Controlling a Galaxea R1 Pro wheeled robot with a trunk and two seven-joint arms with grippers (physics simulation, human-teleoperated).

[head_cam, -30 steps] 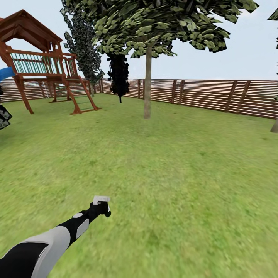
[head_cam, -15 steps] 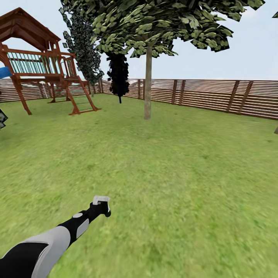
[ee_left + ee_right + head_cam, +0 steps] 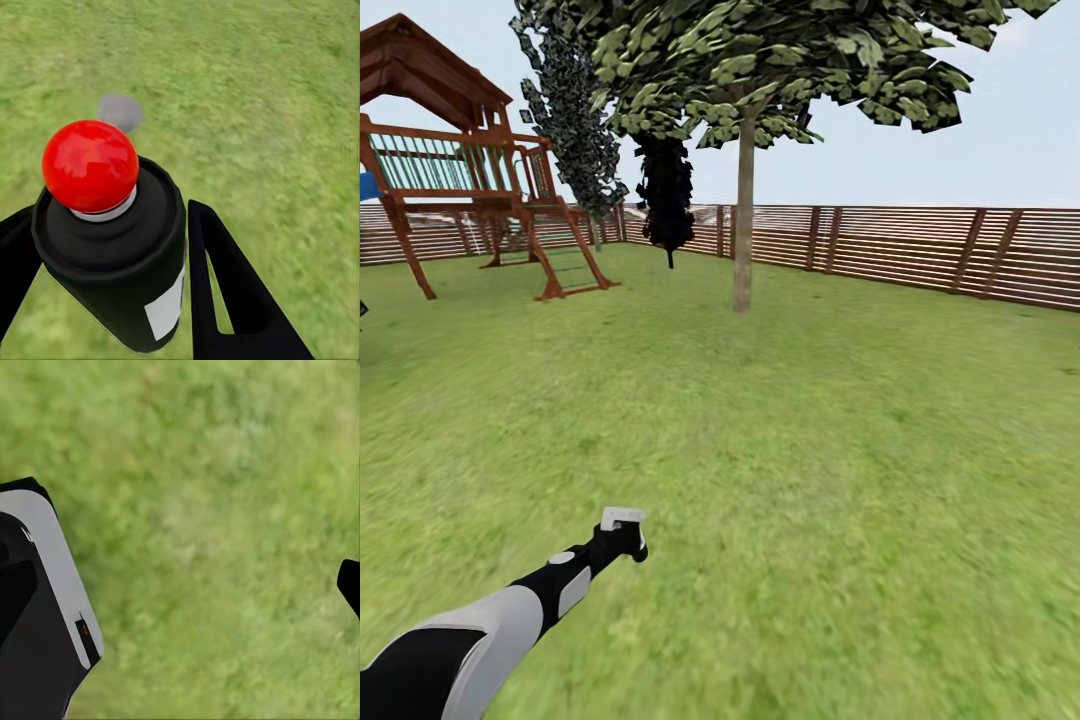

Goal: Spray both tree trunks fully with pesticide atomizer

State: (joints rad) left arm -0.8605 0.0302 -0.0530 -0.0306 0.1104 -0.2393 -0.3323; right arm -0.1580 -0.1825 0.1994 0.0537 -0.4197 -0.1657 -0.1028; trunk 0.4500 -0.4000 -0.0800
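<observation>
My left gripper (image 3: 622,535) is stretched forward low over the lawn, shut on the pesticide atomizer (image 3: 622,518), whose red head sticks up from it. In the left wrist view the atomizer (image 3: 112,232) is a black can with a red ball on top, clamped between the black fingers (image 3: 225,292) of my left gripper (image 3: 112,262). One tree stands ahead, its bare grey-brown trunk (image 3: 743,220) under a broad green canopy (image 3: 790,60), several metres beyond the gripper. Of my right gripper, one black fingertip (image 3: 349,586) shows over grass, with nothing held.
The grass lawn (image 3: 830,450) stretches ahead. A brown slat fence (image 3: 900,245) closes the far side. A wooden playset (image 3: 460,170) stands at the far left. Dark narrow columns (image 3: 666,195) rise beside the tree. A grey and black robot part (image 3: 37,622) sits over the grass.
The whole head view has shifted: the playset slid left and a trunk at the right edge left the picture. My left arm holds the same pose with the atomizer.
</observation>
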